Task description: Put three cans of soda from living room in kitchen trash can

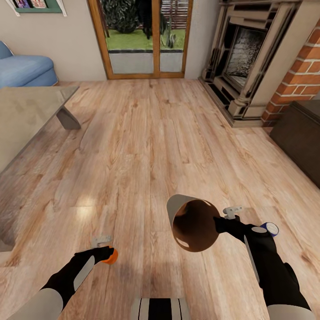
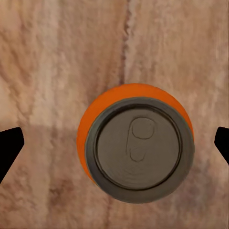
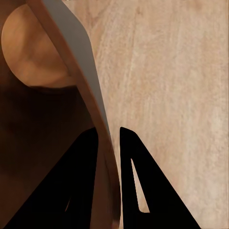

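1 soda can (image 2: pixel 138 145) between left claw (image 2: pixel 114 143) fingertips.

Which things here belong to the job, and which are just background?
Job:
- orange soda can with grey metal top, between the left gripper's open fingers
- tan tapered trash bin, rim pinched by the right gripper

Background:
- blue sofa
- brick fireplace
- glass-topped table

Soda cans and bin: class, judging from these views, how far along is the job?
Done: nothing visibly binned; the trash can, tilted, looks empty. In hand: the right gripper pinches its rim; a soda can sits between the left gripper fingers. Left: binning the cans, reaching the kitchen.
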Robot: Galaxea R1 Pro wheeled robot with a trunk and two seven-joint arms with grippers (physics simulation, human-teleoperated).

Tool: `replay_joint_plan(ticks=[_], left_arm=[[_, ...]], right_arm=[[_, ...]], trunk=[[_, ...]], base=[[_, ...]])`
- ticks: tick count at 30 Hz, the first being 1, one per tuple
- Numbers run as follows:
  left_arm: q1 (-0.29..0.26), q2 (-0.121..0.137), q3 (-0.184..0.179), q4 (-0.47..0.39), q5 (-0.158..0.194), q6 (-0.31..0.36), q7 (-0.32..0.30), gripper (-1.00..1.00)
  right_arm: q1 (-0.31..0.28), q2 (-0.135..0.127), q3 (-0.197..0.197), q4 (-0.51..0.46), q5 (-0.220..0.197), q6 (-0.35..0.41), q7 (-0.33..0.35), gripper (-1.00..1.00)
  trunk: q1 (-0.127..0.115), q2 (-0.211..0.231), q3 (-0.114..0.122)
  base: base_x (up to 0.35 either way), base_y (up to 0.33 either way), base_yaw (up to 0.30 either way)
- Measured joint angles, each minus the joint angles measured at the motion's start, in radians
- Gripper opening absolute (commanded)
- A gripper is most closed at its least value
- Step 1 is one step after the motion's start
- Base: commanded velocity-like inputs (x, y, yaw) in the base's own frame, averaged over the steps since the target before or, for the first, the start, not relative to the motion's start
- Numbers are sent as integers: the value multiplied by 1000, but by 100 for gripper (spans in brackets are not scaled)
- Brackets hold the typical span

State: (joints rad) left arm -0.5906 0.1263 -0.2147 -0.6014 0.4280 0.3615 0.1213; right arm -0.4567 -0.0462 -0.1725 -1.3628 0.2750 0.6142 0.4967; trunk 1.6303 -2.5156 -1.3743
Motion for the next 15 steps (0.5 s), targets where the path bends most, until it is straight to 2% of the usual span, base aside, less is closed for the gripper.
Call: replay_joint_plan(ticks=[6, 12, 15], left_arm=[[2, 0, 0, 0, 0, -2, 0, 100], [2, -1, 0, 0, 0, -3, 0, 100], [3, -1, 0, 0, 0, -4, 0, 100]], right_arm=[[0, 0, 1, 0, -3, 0, 0, -100], [1, 2, 4, 0, -2, 0, 0, -100], [3, 4, 24, 0, -2, 2, 1, -100]], trunk=[[0, 0, 0], [3, -1, -23], [4, -2, -31]], base=[[0, 0, 0], [0, 0, 0], [0, 0, 0]])
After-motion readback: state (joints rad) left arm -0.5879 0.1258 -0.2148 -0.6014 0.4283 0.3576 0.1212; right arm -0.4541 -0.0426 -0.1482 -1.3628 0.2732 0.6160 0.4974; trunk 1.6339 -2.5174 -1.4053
